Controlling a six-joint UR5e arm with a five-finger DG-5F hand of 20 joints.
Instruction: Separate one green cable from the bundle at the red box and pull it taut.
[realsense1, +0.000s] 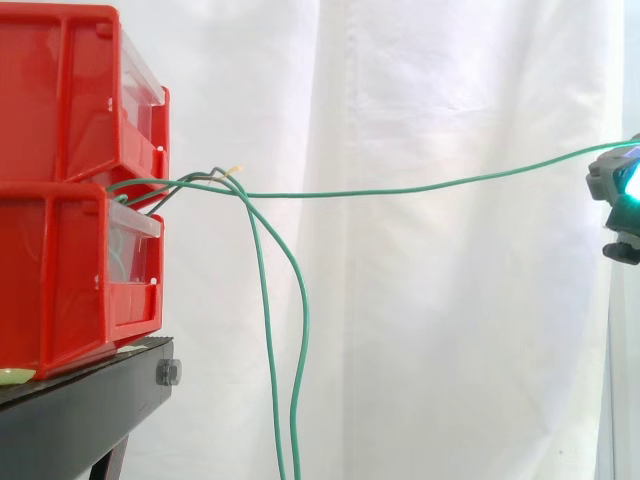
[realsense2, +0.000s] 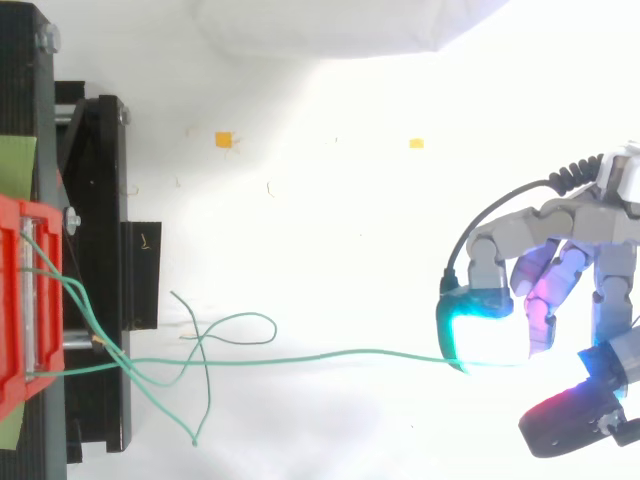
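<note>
Two red bins (realsense1: 60, 100) are stacked on a black stand (realsense1: 90, 400) at the left. A bundle of thin green cables (realsense1: 150, 190) comes out from between them. One green cable (realsense1: 400, 188) runs nearly straight to the right, rising slightly, up to my hand (realsense1: 620, 195) at the right edge. In the top view this cable (realsense2: 330, 355) ends at the cyan-glowing fingertip (realsense2: 480, 330) of my hand (realsense2: 570, 225), whose curled fingers and thumb pinch it. The other green cables (realsense1: 268, 330) hang slack down from the bins and loop loosely (realsense2: 235, 322) below them.
A white curtain (realsense1: 430, 330) hangs behind everything. Two small orange marks (realsense2: 223, 140) lie on the white floor, the second one (realsense2: 416, 144) further right. The stand's black frame (realsense2: 100, 250) juts out to the right of the bins (realsense2: 10, 300).
</note>
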